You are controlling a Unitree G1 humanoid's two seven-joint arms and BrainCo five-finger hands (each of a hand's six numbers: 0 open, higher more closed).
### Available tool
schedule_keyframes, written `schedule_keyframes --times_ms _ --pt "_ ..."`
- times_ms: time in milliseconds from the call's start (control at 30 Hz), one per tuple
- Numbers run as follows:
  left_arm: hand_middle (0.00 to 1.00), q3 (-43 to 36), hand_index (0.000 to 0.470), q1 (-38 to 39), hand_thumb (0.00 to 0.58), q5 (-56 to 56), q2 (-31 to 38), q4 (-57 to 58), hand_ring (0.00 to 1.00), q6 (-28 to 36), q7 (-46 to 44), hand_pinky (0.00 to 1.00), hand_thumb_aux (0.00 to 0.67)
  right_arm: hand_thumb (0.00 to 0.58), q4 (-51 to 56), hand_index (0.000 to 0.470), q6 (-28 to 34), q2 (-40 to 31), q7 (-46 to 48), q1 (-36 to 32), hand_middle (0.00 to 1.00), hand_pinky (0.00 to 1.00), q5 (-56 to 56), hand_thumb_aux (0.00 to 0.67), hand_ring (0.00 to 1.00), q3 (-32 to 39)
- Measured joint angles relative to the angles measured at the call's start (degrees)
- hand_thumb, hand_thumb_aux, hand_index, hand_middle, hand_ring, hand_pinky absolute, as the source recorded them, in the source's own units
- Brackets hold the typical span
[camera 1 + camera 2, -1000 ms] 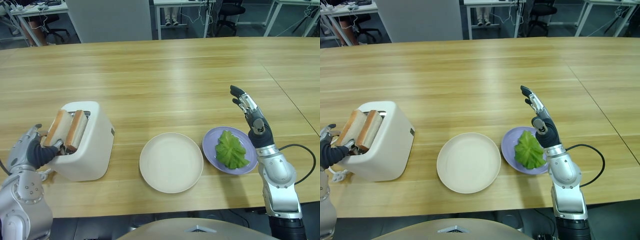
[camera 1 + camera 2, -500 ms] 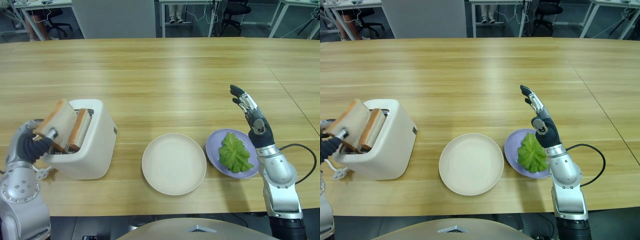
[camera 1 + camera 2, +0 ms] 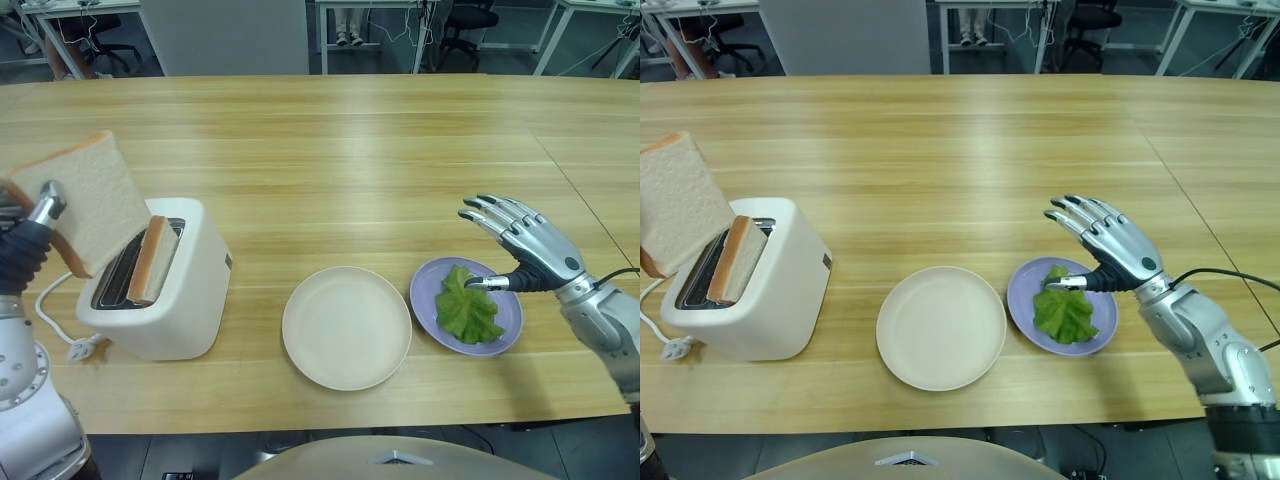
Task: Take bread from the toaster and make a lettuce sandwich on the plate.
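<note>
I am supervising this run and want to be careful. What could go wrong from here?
1. The left hand grips the slice by one edge only, above the toaster; it may tilt or fall before reaching the plate.
2. The right hand hangs open over the lettuce; a clumsy grab could push the purple dish against the plate.

Toaster (image 3: 170, 290) left, slice (image 3: 152, 258) in its slot, plate (image 3: 346, 326) centre, lettuce (image 3: 466, 303) on dish (image 3: 506, 331) right

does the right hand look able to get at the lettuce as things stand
Probably yes: the right hand hangs open right by the lettuce on the purple plate, with nothing between them.
</note>
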Motion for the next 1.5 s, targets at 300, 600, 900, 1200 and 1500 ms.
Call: schedule_keyframes --times_ms 300,600,900,1200,1500 --pt "1.00 -8.6 0.460 -11.4 0.580 -8.3 4.8 -12.5 1.00 11.7 -2.8 1.00 0.670 0.071 27.6 0.029 -5.0 -3.0 -15.9 -9.5 0.00 0.00 -10.9 0.042 0.00 14.3" --pt "1.00 -28.2 0.460 -14.2 0.580 -12.4 3.5 -14.1 1.00 16.7 -0.8 1.00 0.670 0.382 37.3 0.191 -6.6 -2.9 -22.6 -15.2 0.00 0.00 -12.7 0.279 0.00 23.2" --pt "1.00 -51.5 0.460 -0.1 0.580 -5.7 2.1 -10.0 1.00 19.4 1.1 1.00 0.670 0.480 39.8 0.269 -6.6 -2.1 -25.4 -17.2 0.00 0.00 -12.8 0.391 0.00 29.2" --pt "1.00 -59.4 0.460 6.6 0.580 -2.6 2.9 2.7 1.00 18.7 -0.7 1.00 0.670 0.580 40.7 0.460 -7.1 -1.4 -26.4 -17.9 0.00 0.00 -12.6 0.670 0.00 32.5" --pt "0.00 -64.9 0.429 2.9 0.577 4.0 3.3 14.3 0.00 14.4 -0.7 0.00 0.625 0.580 36.1 0.460 -10.4 -2.8 -26.1 -18.0 0.00 0.00 -7.7 0.670 0.00 30.8"
